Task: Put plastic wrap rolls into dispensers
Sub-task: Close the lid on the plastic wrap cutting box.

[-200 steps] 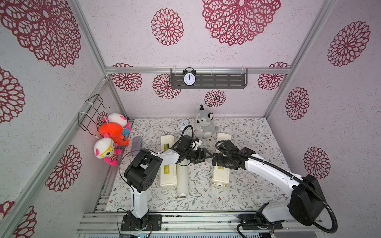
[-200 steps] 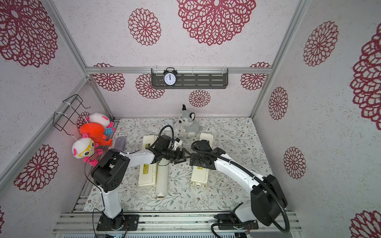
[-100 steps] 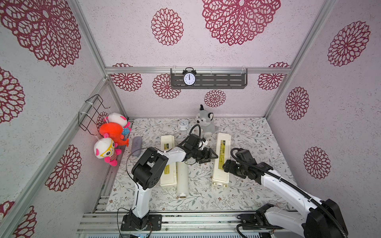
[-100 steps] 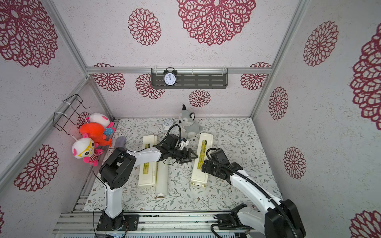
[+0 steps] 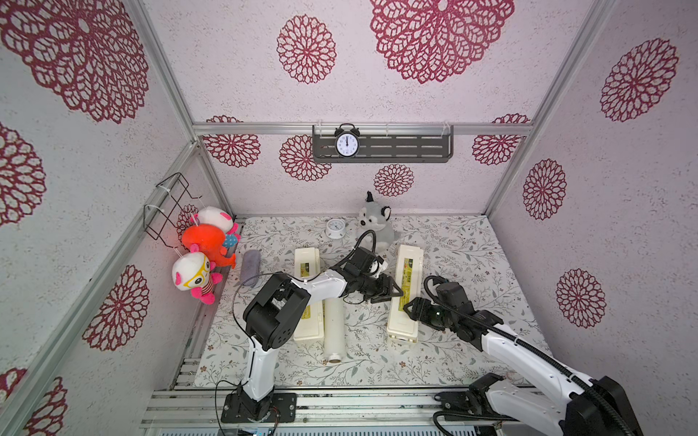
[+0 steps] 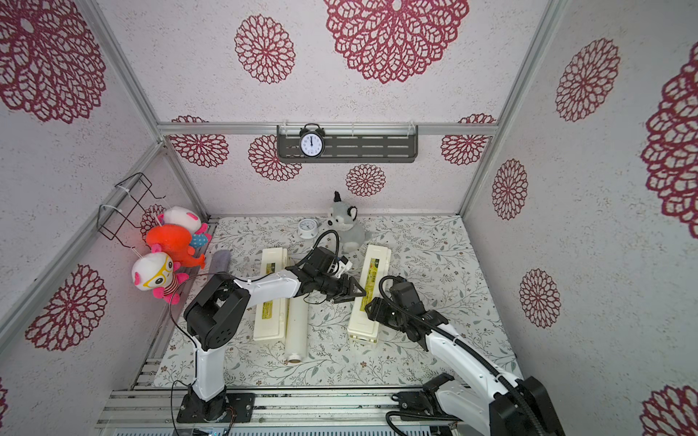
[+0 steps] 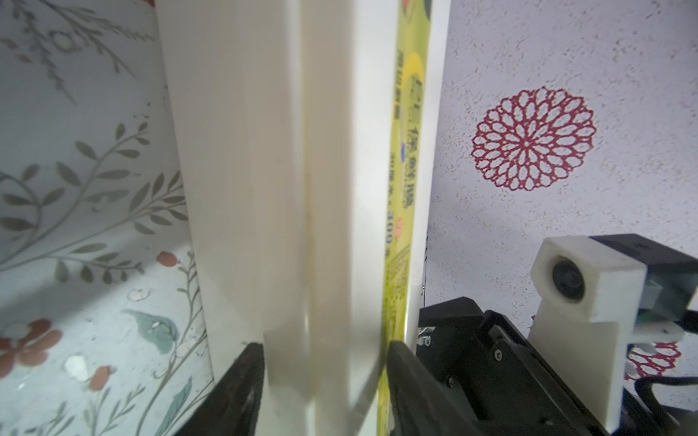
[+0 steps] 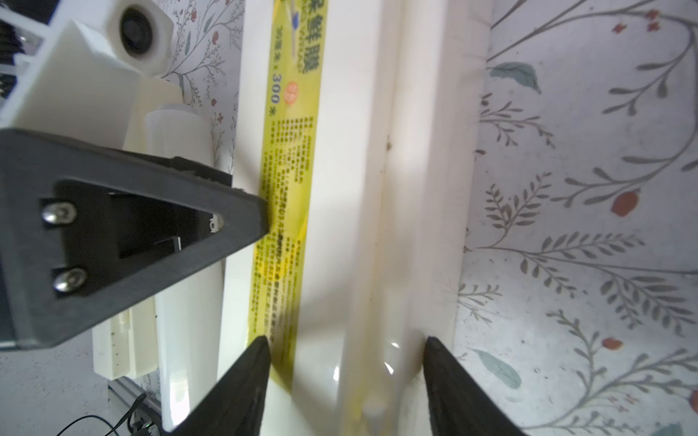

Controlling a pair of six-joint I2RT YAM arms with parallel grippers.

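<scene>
Left gripper (image 5: 396, 293) pinches the dispenser (image 5: 409, 260); right gripper (image 5: 409, 306) straddles it, grip unclear. One should brace it while the other opens it slowly.

Cream dispenser (image 5: 400, 331), yellow-green label strip (image 5: 407, 268)

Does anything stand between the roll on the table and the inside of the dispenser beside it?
Yes. That dispenser looks shut, label up, lid covering the inside. The left arm crosses above it and the roll, left gripper shut on the other dispenser.
</scene>
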